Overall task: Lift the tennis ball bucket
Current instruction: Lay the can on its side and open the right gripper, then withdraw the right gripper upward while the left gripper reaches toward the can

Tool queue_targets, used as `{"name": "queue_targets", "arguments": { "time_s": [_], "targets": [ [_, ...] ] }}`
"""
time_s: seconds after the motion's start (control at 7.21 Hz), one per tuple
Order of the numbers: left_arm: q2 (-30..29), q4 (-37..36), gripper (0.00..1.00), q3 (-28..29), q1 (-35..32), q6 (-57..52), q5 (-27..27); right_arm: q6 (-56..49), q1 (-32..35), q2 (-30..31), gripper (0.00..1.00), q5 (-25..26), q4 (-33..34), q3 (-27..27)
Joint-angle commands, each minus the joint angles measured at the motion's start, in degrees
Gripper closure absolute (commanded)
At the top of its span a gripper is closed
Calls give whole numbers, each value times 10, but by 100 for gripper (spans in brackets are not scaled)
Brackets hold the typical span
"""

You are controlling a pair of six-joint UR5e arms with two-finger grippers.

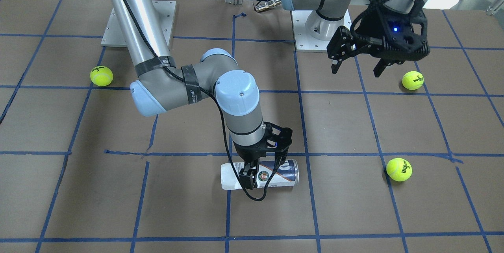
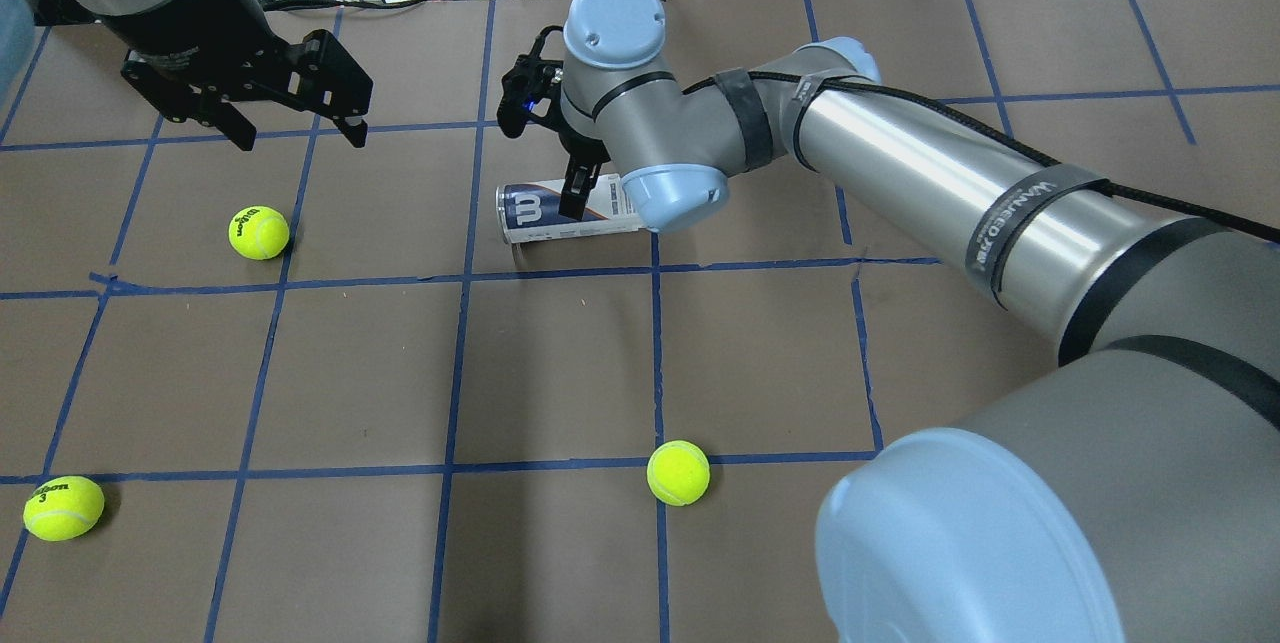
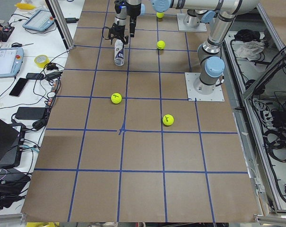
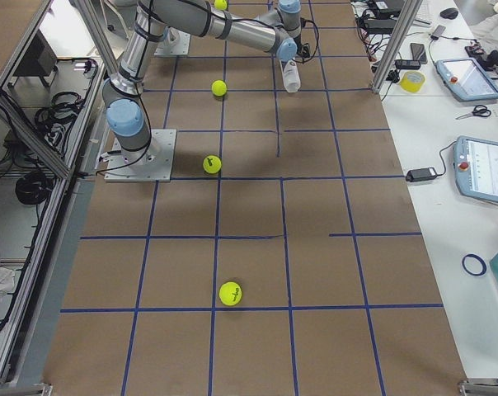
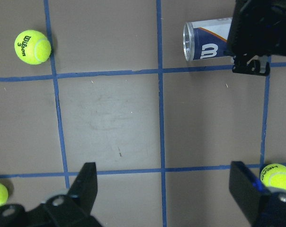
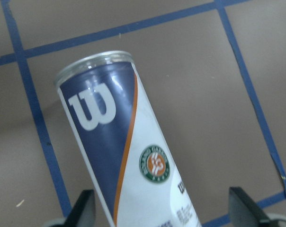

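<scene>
The tennis ball bucket is a clear can with a white and navy label and a round emblem. It lies on its side on the brown table, and also shows in the overhead view and the right wrist view. My right gripper is lowered over its middle, open, with one finger on each side of it. The can sits nearer one finger. My left gripper hangs open and empty above the table, well away from the can.
Four yellow-green tennis balls lie loose on the table: one under my left gripper, one near the robot's left edge, one mid-table near the robot, one on the robot's right. Blue tape lines grid the table. Cables and devices lie beyond the far edge.
</scene>
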State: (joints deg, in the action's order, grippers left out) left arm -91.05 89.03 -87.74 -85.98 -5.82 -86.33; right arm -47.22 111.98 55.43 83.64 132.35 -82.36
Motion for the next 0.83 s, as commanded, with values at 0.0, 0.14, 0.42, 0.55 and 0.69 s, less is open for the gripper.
{"name": "queue_targets", "arguments": {
  "time_s": [0.0, 0.14, 0.42, 0.55, 0.69],
  "targets": [
    [-83, -59, 0, -2, 10, -2, 73, 62, -46, 47, 0, 8, -45, -1],
    [-131, -89, 0, -2, 11, 3, 109, 133, -83, 72, 0, 0, -93, 0],
    [-211, -146, 0, 5, 21, -1, 203, 177, -115, 105, 0, 12, -151, 1],
    [-249, -185, 0, 8, 39, -9, 234, 181, -134, 117, 0, 14, -155, 0],
    [-285, -238, 0, 14, 56, -10, 297, 182, -155, 119, 0, 17, -155, 1]
  ]
}}
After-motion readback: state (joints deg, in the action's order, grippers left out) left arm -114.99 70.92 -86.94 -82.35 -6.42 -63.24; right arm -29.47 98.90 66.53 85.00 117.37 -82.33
